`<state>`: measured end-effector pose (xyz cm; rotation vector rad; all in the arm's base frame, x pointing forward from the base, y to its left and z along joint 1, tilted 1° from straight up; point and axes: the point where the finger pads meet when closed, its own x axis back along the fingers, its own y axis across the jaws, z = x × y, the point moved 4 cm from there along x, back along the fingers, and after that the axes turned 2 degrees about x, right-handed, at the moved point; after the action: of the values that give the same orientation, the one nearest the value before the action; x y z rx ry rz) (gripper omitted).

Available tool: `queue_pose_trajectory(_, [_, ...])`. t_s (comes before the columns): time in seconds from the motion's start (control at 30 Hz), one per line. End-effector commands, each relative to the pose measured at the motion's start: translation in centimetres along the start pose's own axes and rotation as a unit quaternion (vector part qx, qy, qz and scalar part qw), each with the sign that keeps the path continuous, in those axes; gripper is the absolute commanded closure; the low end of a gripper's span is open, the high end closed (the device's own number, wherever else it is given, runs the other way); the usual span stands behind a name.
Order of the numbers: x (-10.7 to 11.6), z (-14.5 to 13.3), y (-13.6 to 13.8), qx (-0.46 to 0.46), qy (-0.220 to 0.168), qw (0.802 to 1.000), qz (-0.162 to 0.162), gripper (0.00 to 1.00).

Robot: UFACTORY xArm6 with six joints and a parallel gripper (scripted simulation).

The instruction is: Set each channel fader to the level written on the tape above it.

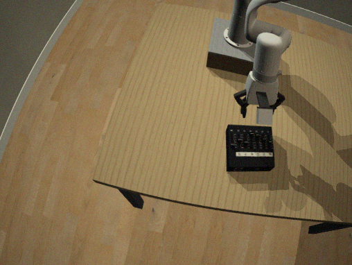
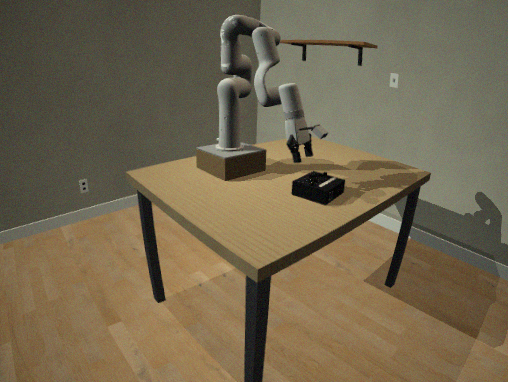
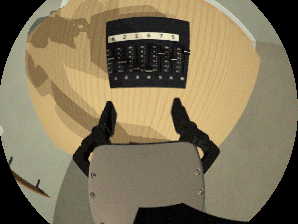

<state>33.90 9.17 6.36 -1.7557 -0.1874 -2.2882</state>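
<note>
A small black lighting desk (image 1: 250, 148) (image 2: 318, 187) (image 3: 145, 54) stands flat on the wooden table (image 1: 173, 104) (image 2: 225, 210). A row of several faders runs across it, with a white tape strip (image 1: 253, 154) (image 3: 143, 36) (image 2: 327, 182) along one side. The written levels can be partly read, but the cap positions are too small to read. My gripper (image 1: 260, 107) (image 2: 300, 151) (image 3: 143, 106) is open and empty. It hangs well above the table, between the arm's base and the desk, with the desk ahead of the fingertips in the wrist view.
The arm's grey base block (image 1: 226, 52) (image 2: 231, 160) stands at the back of the table. The table's front edge (image 1: 208, 204) runs in front of the desk. A wall shelf (image 2: 327, 45) hangs high on the far wall.
</note>
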Motion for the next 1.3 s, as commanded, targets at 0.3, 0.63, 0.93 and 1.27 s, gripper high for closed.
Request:
queue_pose_trajectory(0.3, [0.1,0.1,0.0,0.000,0.002,1.000,0.001,0.00])
queue_pose_trajectory(0.63, [0.1,0.3,-0.1,-0.008,0.001,1.000,0.002,0.00])
queue_pose_trajectory(0.93, [0.1,1.5,-0.7,-0.085,-0.011,0.996,0.013,0.00])
queue_pose_trajectory(1.27, [0.8,5.2,-2.0,-0.318,-0.053,0.946,0.018,0.00])
